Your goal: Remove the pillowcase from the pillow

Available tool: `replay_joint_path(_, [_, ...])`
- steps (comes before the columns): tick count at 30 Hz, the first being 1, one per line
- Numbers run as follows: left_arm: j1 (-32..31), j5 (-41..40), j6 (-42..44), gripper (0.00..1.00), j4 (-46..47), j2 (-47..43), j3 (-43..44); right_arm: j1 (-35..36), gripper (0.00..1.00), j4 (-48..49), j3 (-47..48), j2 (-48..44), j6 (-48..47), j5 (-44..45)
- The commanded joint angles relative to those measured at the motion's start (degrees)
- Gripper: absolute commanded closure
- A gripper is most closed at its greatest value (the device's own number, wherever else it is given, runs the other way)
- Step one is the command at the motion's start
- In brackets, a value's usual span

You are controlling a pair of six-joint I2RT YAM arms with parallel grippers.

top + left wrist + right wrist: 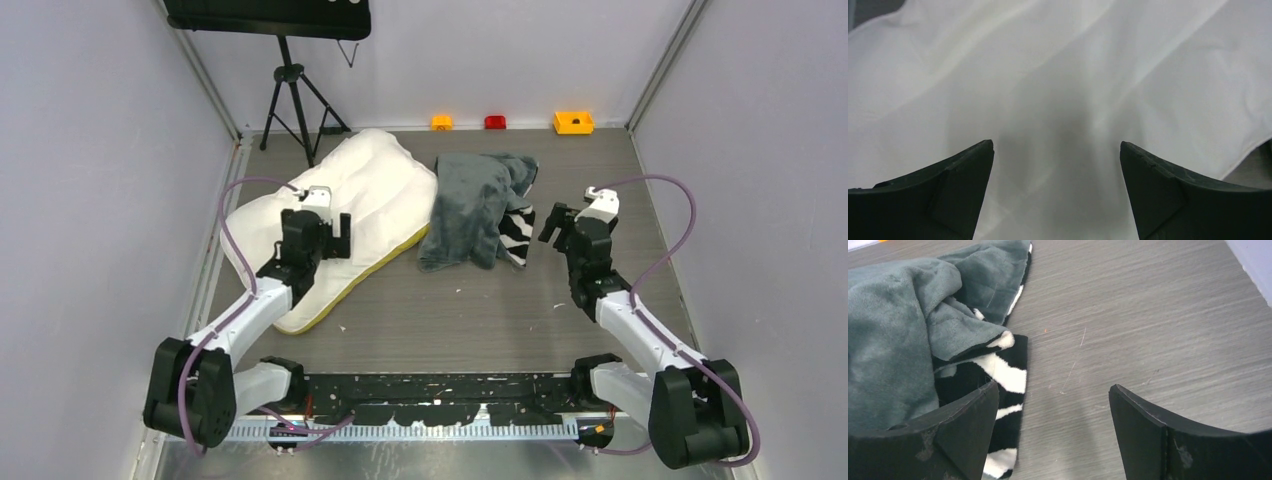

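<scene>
The white pillow [365, 190] with a yellow-olive edge lies bare on the table at the back left. The dark grey pillowcase [470, 205] lies crumpled beside it on its right, apart from it, its zebra-striped patch [517, 230] showing at its right edge. My left gripper [335, 232] is open and empty just above the pillow's white fabric [1058, 90]. My right gripper [556, 222] is open and empty just right of the zebra patch [998, 375], over bare table; the grey fabric [893, 325] fills the left of the right wrist view.
A black tripod [292, 95] stands at the back left behind the pillow. Three small blocks, orange [441, 122], red [495, 122] and yellow [573, 122], sit along the back wall. Grey walls close both sides.
</scene>
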Motion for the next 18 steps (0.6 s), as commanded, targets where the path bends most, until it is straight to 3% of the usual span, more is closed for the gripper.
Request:
replay_joint_path(1, [1.2, -6.9, 5.1, 0.01, 15.3, 2.5, -1.8, 0.0, 0.15, 23.0, -5.9, 2.5, -7.4, 1.4])
replay_joint_path(5, [2.4, -6.8, 3.0, 0.01, 23.4, 9.0, -4.4, -0.1, 0.17, 36.2, -8.2, 11.3, -10.9, 5.5])
replay_joint_path(9, [4.1, -7.2, 4.9, 0.01, 33.9, 16.0, -7.1, -0.6, 0.16, 39.0, -7.1, 17.1, -14.5, 7.5])
replay_joint_path(12, [7.4, -3.5, 5.0, 0.06, 33.9, 17.1, -6.2, -2.5, 0.16, 39.7, -5.2, 19.0, -13.4, 7.4])
replay_joint_path(18, [10.6, 1.5, 5.7, 0.07, 56.3, 24.5, -13.3, -5.5, 0.19, 42.1, -3.8, 21.6, -10.9, 4.9])
